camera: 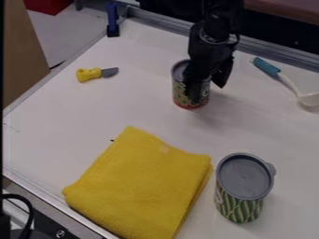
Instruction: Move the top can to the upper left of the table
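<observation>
The gripper hangs from the top, right of centre, with its fingers parted. The top can stands upright at the upper middle, with a grey lid, a patterned side and a red lower band. One finger overlaps the front right part of this can, and the other is just beyond its right edge. Whether either touches the can I cannot tell. Part of the can's side and lid is hidden behind the gripper. The white table lies underneath.
A yellow-handled toy knife lies at the upper left. The folded yellow cloth covers the lower middle, beside a second grey-lidded can at the lower right. A blue-handled white ladle is at the right edge. Metal rails border the table.
</observation>
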